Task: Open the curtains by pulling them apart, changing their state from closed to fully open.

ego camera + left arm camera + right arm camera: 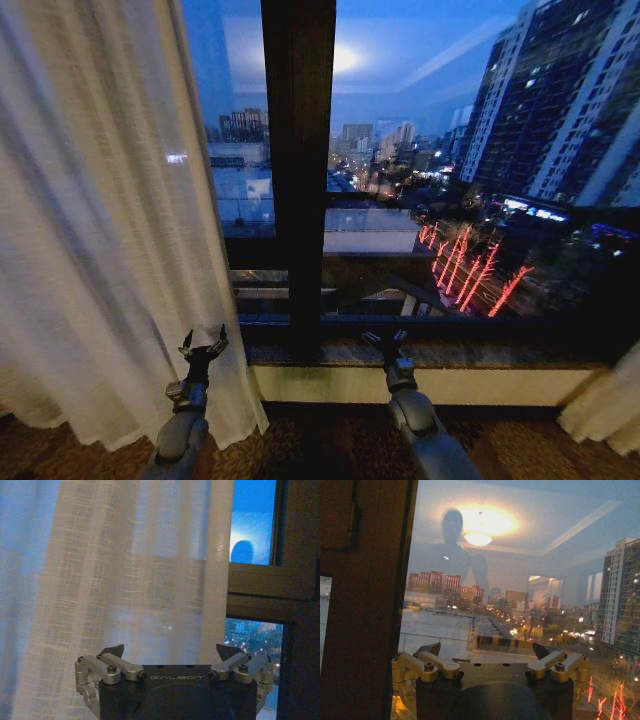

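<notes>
1. Just ahead of the left gripper [203,346], the left sheer curtain panel [100,200] hangs gathered against the window's left side; the fingers [111,650] are spread wide, holding nothing.
2. Beyond the right gripper [385,340], also spread wide and empty, lies bare window glass [470,150] beside the dark mullion [297,150].
3. Far to that gripper's right, the other sheer panel [610,405] bunches at the window's edge.

A dark-framed window [297,170] shows a dusk city. Below it runs a sill [450,352] above patterned carpet [320,445].
</notes>
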Controlling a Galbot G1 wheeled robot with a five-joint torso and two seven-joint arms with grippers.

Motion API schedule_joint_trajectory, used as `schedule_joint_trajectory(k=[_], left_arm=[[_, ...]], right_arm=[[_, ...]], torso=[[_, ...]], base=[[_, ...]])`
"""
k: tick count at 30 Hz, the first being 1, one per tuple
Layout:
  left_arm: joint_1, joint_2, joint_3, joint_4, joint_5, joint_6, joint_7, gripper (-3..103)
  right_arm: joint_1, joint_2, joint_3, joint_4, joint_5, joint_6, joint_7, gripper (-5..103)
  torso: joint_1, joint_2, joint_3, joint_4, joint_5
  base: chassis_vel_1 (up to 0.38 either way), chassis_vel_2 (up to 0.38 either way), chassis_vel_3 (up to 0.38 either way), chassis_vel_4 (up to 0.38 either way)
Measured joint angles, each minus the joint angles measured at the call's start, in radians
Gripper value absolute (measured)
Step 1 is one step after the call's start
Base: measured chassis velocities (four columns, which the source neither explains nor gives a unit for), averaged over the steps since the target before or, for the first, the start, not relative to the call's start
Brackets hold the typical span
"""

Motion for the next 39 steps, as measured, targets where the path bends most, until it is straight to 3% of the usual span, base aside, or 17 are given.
schedule_joint_trajectory(k=[4,8,11,12,14,16,18,24,28,30,31,35,39], left_arm=[[0.0,0.0,0.0,-0.001,0.0,0.002,0.0,100],[0.013,0.009,0.011,-0.06,0.002,0.057,-0.028,100],[0.04,0.029,0.035,-0.186,0.008,0.18,-0.088,100],[0.04,0.029,0.035,-0.186,0.008,0.18,-0.088,100],[0.053,0.038,0.047,-0.244,0.011,0.237,-0.117,100],[0.073,0.056,0.062,-0.336,0.017,0.323,-0.159,100],[0.074,0.078,0.048,-0.343,0.026,0.333,-0.167,100],[0.062,0.145,0.008,-0.34,0.036,0.334,-0.172,100],[0.058,0.164,-0.009,-0.322,0.017,0.28,-0.146,100],[0.061,0.169,-0.02,-0.282,0.014,0.192,-0.102,100],[0.061,0.169,-0.02,-0.282,0.014,0.192,-0.102,100],[0.052,0.149,0.007,-0.182,0.014,0.089,-0.089,100],[0.028,0.141,0.023,-0.135,0.013,0.071,-0.089,100]], right_arm=[[0.0,0.0,0.0,0.0,0.0,0.0,0.0,100],[0.0,0.0,0.0,0.0,0.0,0.0,0.0,100],[0.0,0.0,0.0,0.0,0.0,0.0,0.0,100],[0.0,0.0,0.0,0.0,0.0,0.0,0.0,100],[0.0,0.0,0.0,0.0,0.0,0.0,0.0,100],[0.0,0.0,0.0,0.0,0.0,0.0,0.0,100],[0.0,0.0,0.0,0.0,0.0,0.0,0.0,100],[0.0,0.0,0.0,0.0,0.0,0.0,0.0,100],[0.0,0.0,0.0,0.0,0.0,0.0,0.0,100],[0.0,0.0,0.0,0.0,0.0,0.0,0.0,100],[0.0,0.0,0.0,0.0,0.0,0.0,0.0,100],[0.0,0.0,0.0,0.0,0.0,0.0,0.0,100],[0.0,0.0,0.0,0.0,0.0,0.0,0.0,100]], torso=[[0.0,0.0,0.0,0.0,0.0],[0.0,0.0,0.0,0.0,-0.0002],[0.0,0.0,0.0,0.0,0.0],[0.0,0.0,0.0,0.0,0.0],[0.0,0.0,0.0,0.0,0.0],[0.0,0.0,0.0,0.0,-0.0003],[0.0,0.0,0.0,-0.0002,-0.0003],[0.0,0.0,0.0,0.0,-0.0002],[0.0,0.0,0.0,0.0,0.0],[0.0,0.0,0.0,0.0,0.0001],[0.0,0.0,0.0,0.0,0.0001],[0.0,0.0,0.0,0.0002,-0.0004],[0.0,0.0,0.0,0.0,-0.0001]], base=[[0.0,0.0,0.0,0.0],[0.0,0.0,0.0,0.0],[0.0,0.0,0.0,0.0],[0.0,0.0,0.0,0.0],[0.0,0.0,0.0,0.0],[0.0,0.0,0.0,0.0],[0.0,0.0,0.0,0.0],[0.0,0.0,0.0,0.0],[0.0,0.0,0.0,0.0],[0.0,0.0,0.0,0.0],[0.0,0.0,0.0,0.0],[0.0,0.0,0.0,0.0],[0.0,0.0,0.0,0.0]])
